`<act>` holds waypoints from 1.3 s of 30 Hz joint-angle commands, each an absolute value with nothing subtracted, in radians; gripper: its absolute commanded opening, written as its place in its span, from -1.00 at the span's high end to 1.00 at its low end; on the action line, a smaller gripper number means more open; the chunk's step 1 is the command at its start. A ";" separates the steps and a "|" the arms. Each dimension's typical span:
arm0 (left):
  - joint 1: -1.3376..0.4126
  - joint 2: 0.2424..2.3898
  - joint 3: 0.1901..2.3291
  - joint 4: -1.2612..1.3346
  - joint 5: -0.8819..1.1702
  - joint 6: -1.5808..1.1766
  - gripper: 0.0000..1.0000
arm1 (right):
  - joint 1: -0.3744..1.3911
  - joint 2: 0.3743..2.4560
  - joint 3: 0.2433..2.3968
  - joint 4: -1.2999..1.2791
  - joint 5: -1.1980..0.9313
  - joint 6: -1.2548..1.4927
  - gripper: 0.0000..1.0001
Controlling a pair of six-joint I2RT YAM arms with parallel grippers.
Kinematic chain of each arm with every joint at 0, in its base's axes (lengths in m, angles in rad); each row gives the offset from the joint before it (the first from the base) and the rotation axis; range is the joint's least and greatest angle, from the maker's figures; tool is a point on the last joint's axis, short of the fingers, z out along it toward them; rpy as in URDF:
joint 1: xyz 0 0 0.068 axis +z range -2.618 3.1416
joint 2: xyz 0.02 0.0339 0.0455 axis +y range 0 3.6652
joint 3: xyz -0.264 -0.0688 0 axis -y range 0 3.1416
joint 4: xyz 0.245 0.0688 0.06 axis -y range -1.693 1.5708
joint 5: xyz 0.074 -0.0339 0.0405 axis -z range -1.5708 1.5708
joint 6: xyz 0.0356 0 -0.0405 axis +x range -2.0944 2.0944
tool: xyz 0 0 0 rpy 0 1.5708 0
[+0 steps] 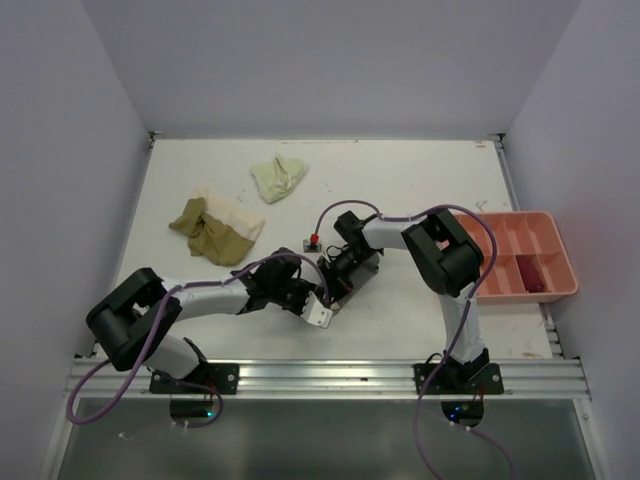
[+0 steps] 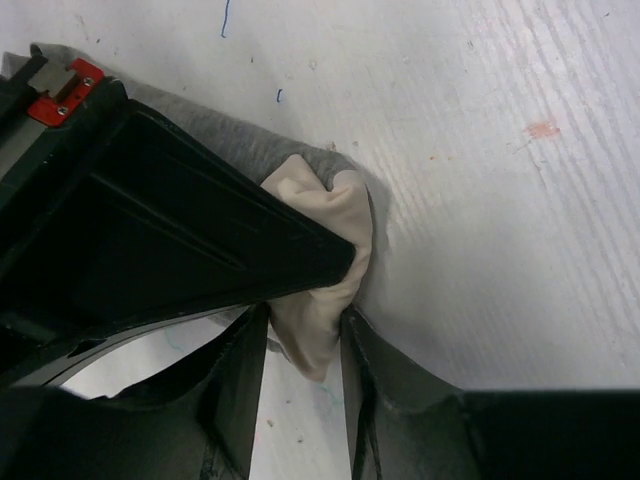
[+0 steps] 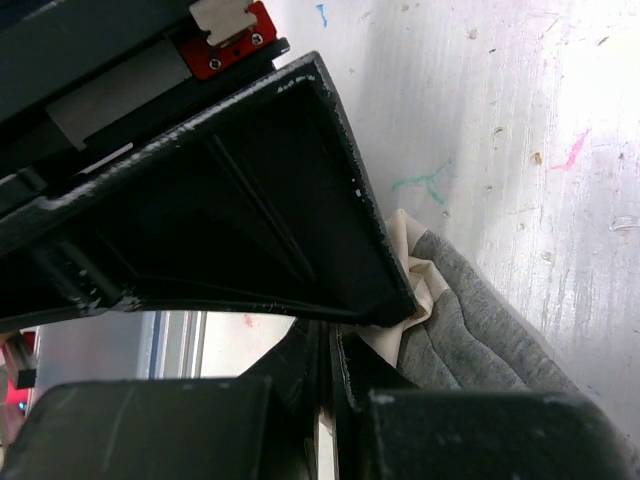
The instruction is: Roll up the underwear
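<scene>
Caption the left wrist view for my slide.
Left fingers stand either side of the cream-lined fold of the grey underwear on the white table, with the right fingers close beside them.

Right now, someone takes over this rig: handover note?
Left gripper: jaws either side of the cream edge of the grey underwear, grip unclear.
Right gripper: jaws shut beside that fold, hold unclear.
Cream underwear and olive-tan underwear heaped back left, pale yellow-green underwear farther back, all unrolled.
Dark red underwear in the tray.
Done: dark red, apparently. Left: grey, then those three.
</scene>
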State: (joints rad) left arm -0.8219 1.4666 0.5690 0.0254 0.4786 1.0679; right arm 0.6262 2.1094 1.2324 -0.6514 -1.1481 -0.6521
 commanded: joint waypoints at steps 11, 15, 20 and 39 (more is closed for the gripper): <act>-0.871 1.457 0.577 -0.017 0.423 1.080 0.16 | 0.637 2.143 1.281 -0.759 -1.184 -0.773 1.00; -0.894 1.503 0.627 -0.043 0.408 1.078 0.41 | 0.637 2.140 1.287 -0.791 -1.184 -0.796 1.00; -0.913 1.575 0.725 -0.172 0.364 1.008 1.00 | 0.629 2.109 1.299 -0.798 -1.151 -0.778 0.52; -0.896 1.791 0.978 -0.598 0.423 0.416 1.00 | 0.313 1.735 1.306 -0.647 -0.894 -0.463 -0.03</act>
State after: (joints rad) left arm -0.9028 1.6886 0.9447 -0.3798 0.3500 0.5400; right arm 0.3359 1.8400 1.3510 -0.7078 -0.9459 -0.5064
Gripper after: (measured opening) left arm 0.030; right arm 0.516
